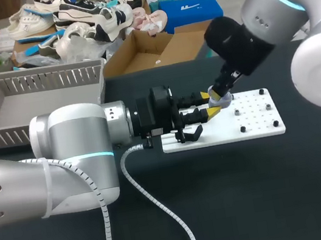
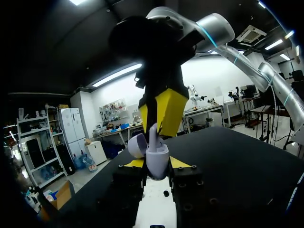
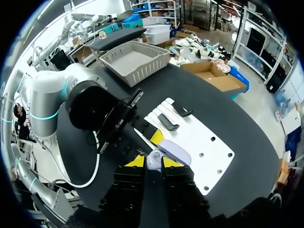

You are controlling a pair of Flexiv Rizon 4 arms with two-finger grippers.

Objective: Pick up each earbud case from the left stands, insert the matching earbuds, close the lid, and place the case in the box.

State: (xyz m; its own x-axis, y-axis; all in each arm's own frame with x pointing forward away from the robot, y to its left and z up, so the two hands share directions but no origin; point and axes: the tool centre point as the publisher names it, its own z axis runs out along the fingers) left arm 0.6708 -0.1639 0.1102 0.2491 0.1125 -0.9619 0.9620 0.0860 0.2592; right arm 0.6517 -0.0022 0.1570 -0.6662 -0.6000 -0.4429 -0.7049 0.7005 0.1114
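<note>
Table: one black table top (image 1: 272, 200), carrying everything below.
Arms: two silver-grey arms. The left arm (image 1: 73, 153) comes in low towards the left end of the white board. The right arm (image 1: 265, 10) comes down from the far right to about the middle of the board.
Basket: one grey slotted plastic basket (image 1: 49, 83), well to the left of the white board and further back.
Board: one flat white perforated board (image 1: 258, 117), lying flat near the middle of the table; it serves as the landmark here.
Cable: one white coiled cable (image 1: 140, 185), trailing from the left arm, in front of the board's left end.
Left gripper (image 2: 156, 165): above the left half of the board, its two yellow-tipped fingers clamped on the case from both sides.
Right gripper (image 3: 153, 162): directly above the case, fingers drawn close together and pinching the earbud.
Stands: two black angled stands (image 3: 167, 122) at the left end of the board, side by side.
Case: one pale lilac rounded earbud case (image 2: 157, 157), held over about the middle of the board, with its lid (image 2: 137, 145) hinged open.
Earbud: one white earbud (image 2: 153, 134), stem upright, its lower end in the open case.
Pegs: four small black pegs (image 1: 267, 106) show plainly on the right half of the board.
</note>
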